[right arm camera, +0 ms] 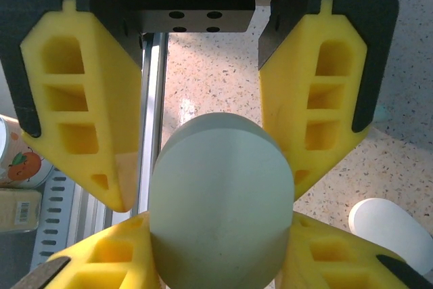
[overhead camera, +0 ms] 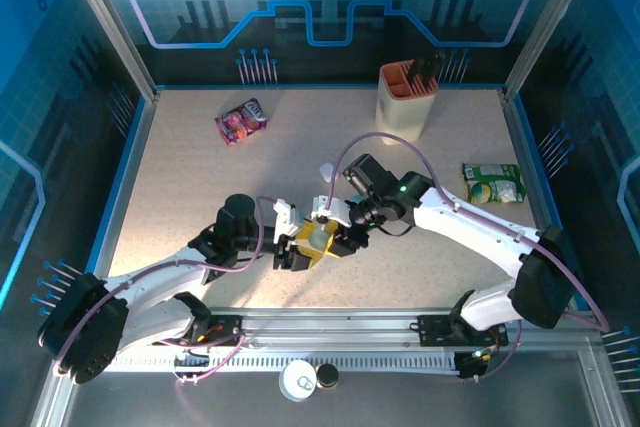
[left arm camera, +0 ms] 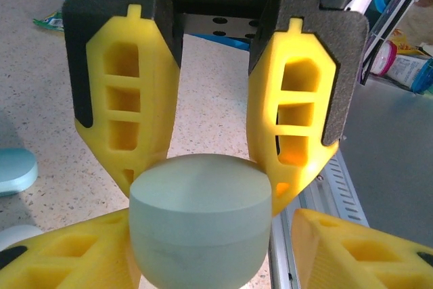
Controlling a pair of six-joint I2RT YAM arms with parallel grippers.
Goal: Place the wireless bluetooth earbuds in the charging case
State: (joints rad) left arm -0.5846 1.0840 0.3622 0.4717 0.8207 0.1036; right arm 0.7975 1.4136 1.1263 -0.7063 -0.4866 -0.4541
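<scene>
Pale charging case [left arm camera: 199, 228] is clamped in right pincer, left pincer [left arm camera: 210, 184] still partly open around it, lid apparently shut. Risk: the rounded shell slips out if the two pull unevenly.

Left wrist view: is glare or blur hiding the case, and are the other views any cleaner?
Left wrist: the charging case reads clearly, though one yellow finger glows overexposed; right wrist: case evenly lit, a pale glare streak on the table behind it; top external: blue-tinted surroundings, bright glare along the near rail.
</scene>
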